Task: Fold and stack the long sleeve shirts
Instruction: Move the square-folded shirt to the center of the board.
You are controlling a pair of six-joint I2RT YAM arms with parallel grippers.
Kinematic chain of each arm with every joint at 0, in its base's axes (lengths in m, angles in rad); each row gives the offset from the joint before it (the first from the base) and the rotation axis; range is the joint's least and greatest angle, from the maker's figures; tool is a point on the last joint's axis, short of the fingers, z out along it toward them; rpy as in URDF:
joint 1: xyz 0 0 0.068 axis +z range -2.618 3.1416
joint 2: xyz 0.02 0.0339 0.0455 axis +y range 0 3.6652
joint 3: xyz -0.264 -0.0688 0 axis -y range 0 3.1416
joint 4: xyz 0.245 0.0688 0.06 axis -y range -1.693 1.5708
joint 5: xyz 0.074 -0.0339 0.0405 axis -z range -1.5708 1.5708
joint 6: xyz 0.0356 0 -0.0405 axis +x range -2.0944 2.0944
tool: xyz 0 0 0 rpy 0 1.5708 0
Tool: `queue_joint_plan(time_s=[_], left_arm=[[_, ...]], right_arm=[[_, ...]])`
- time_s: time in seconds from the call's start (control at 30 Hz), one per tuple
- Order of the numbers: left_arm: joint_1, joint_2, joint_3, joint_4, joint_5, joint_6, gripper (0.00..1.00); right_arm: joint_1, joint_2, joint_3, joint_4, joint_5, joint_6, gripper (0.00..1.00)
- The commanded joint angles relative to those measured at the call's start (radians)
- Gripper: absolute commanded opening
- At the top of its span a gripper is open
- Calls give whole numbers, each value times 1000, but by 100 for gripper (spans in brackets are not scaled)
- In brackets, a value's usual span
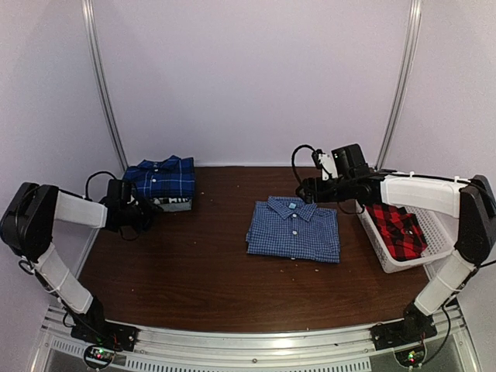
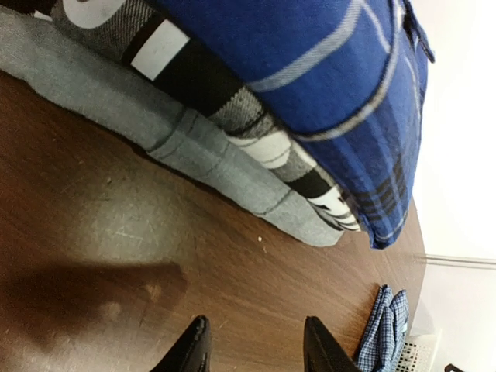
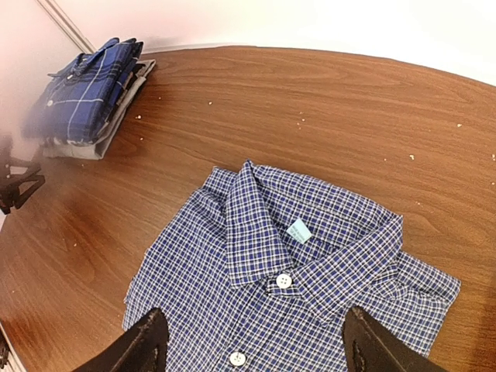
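A folded blue-and-white fine-check shirt lies flat in the middle of the table, collar toward the back; it fills the right wrist view. My right gripper is open and empty, just above the collar end. A folded darker blue plaid shirt tops a stack at the back left, also in the left wrist view. My left gripper is open and empty, low over the table beside that stack. A red-and-black plaid shirt lies in the basket.
The white slatted basket stands at the right edge of the table. Under the dark plaid shirt lie a black-and-white garment and a grey one. Metal frame poles rise at the back corners.
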Motion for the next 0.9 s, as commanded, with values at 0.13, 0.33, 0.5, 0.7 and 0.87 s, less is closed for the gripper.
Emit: queue_joint_plan(time_s=[0.13,0.33,0.5,0.7,0.87], left_arm=[[8,143,61,199,-44,-128,44],[8,226,75,281,-73,-194,47],[7,286,102,317,-82,-225,46],[5,336,125,351,-82,-246,34],[-5,364,129,365,-85,-264,19]], right_arm=[[11,-74,-56,17,-14,15,79],[11,-86,-75,18,-21,16,79],[11,-92,-79,7,-21,11,78],[12,-100,-76,-11,-12,1,78],[12,-106,-80,-16,-9,-2,78]])
